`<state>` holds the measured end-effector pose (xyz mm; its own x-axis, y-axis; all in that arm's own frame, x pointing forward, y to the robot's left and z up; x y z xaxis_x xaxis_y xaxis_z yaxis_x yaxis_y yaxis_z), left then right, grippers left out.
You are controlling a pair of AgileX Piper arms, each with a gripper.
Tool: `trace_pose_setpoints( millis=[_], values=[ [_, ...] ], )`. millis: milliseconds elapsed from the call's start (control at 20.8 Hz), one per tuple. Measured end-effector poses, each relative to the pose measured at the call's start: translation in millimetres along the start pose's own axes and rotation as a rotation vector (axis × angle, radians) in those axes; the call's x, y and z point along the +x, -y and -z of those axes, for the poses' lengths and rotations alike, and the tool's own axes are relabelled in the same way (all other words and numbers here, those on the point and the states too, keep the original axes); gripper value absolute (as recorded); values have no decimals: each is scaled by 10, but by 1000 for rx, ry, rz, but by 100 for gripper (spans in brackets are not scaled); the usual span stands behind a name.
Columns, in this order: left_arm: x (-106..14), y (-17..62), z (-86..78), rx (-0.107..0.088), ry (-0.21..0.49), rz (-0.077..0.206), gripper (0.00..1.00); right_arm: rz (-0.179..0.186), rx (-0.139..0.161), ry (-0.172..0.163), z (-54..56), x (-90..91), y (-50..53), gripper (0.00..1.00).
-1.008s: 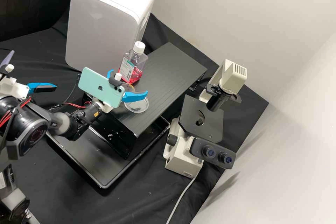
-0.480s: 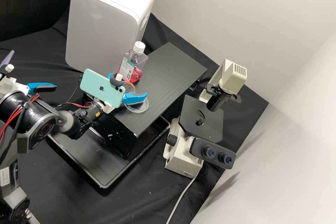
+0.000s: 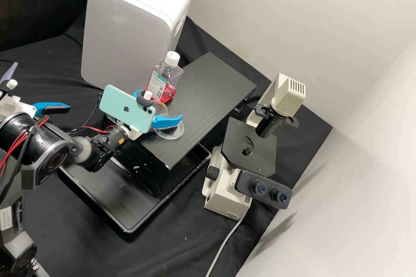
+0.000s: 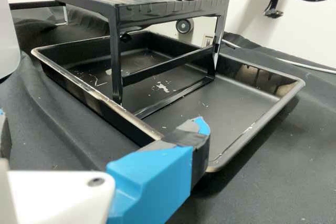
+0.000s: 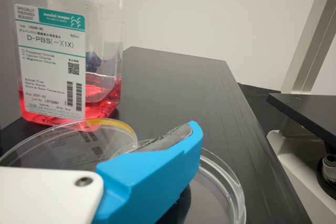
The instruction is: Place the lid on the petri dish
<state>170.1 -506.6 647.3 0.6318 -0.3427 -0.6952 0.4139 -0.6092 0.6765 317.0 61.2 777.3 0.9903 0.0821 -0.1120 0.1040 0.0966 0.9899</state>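
The clear petri dish (image 3: 172, 130) (image 5: 220, 192) lies on the black raised platform (image 3: 208, 91), near its front-left end. My right gripper (image 3: 157, 107) hovers just over the dish and is wide open, not holding the clear lid (image 5: 63, 145). One blue finger (image 5: 157, 171) presses the lid's edge, and the lid sits low, partly over the dish. A mint-green phone (image 3: 125, 114) on that wrist hides much of the lid in the high view. My left gripper (image 3: 41, 91) stands open and holds nothing at the bench's left, beside the black tray (image 4: 252, 129).
A flask of pink liquid (image 3: 164, 78) (image 5: 68, 51) stands on the platform just behind the dish. A white box-shaped device (image 3: 130, 21) is at the back left, a microscope (image 3: 255, 147) to the right. The platform's legs stand in the tray.
The right gripper has come down, closer to the dish, and its arm has shifted. In the last half second it barely moved. The left gripper stayed still.
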Motion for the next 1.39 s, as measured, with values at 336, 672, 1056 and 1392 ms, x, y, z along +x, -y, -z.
trace_pose_setpoints(
  millis=[336,672,1056,1392],
  values=[
    [0,1,-4,14,1,0,100,-15,5,-9,51,-137,-58,100],
    [0,1,-4,14,1,0,100,-10,-13,-18,84,-181,-47,100],
    [1,3,-10,15,3,1,100,4,-61,20,31,-118,43,100],
    [1,3,-10,15,3,1,100,-4,-83,45,8,-44,79,100]
  ],
)
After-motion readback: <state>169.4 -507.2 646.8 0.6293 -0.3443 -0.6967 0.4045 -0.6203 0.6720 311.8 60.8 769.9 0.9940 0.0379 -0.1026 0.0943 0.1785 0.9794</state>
